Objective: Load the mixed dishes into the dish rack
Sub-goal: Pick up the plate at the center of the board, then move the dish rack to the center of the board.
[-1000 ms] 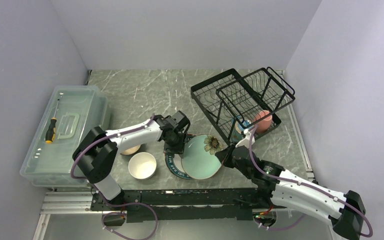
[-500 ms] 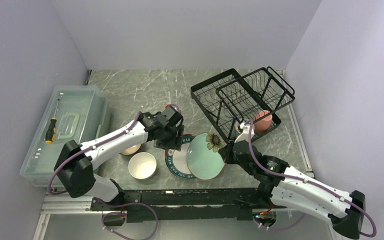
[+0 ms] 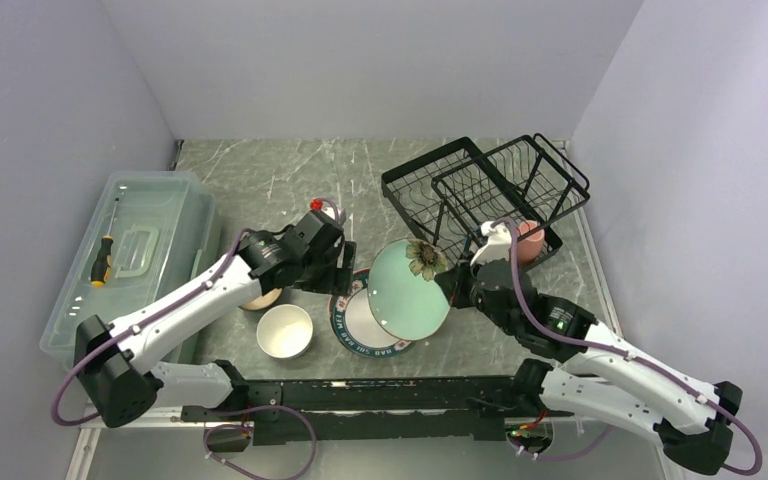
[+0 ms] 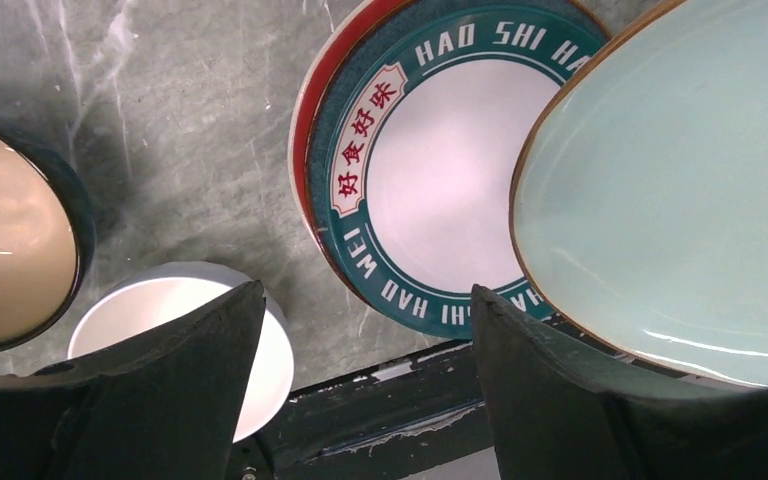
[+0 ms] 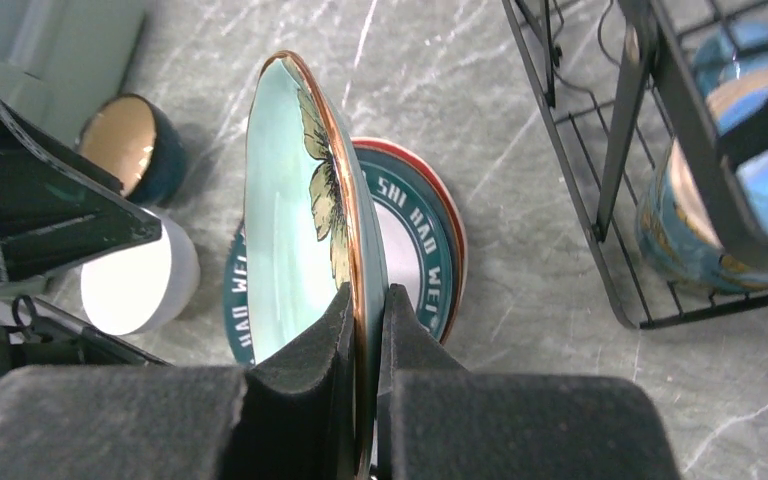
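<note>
Lifted since a moment ago, the glossy mint-green plate [image 3: 407,295] now stands tilted on edge above the lettered plate [image 4: 450,190]. Its thin coppery rim is clamped in the right pincer [image 5: 365,320], while the left pincer [image 4: 365,295] has drawn back leftward, fingers apart and empty. Nearer than the lettered plate sits a round white bowl [image 3: 284,331]. A red plate [image 4: 301,150] peeks from beneath the lettered one. Beyond, on the marbled counter [image 3: 290,180], the black wire dish rack [image 3: 424,161] holds a pink mug [image 3: 528,240].
</note>
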### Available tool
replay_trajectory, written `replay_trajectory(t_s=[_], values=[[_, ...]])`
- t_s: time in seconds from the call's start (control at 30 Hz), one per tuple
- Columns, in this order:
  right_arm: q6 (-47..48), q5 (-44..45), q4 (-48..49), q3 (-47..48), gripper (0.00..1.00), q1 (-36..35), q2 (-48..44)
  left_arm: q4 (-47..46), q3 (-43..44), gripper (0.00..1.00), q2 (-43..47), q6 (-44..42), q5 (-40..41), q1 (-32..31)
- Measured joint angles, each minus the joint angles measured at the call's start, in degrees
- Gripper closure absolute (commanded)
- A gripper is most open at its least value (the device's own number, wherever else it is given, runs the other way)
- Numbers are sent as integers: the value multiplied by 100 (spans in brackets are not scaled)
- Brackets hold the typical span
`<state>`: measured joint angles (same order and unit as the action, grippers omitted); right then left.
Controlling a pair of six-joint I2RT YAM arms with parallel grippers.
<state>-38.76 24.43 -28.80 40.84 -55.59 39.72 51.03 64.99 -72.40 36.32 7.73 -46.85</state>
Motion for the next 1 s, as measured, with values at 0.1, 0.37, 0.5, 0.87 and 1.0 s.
replay_trajectory(t_s=[0.1, 0.37, 0.5, 0.87, 1.0], values=[[254, 26, -96, 435, 100, 0, 131, -15, -26, 15, 238, -31, 35, 0], [1106, 177, -157, 1569, 100, 0, 520, -76, -372, 11, 892, -120, 101, 0], [1563, 256, -109, 2057, 100, 0, 623, -105, -619, 10, 929, -177, 90, 0], [3226, 518, 236, 3182, 100, 0, 1021, -466, -826, 6, 979, -402, -87, 0], [3777, 549, 317, 3512, 100, 0, 1126, -529, -951, 1, 1051, -420, -107, 0]])
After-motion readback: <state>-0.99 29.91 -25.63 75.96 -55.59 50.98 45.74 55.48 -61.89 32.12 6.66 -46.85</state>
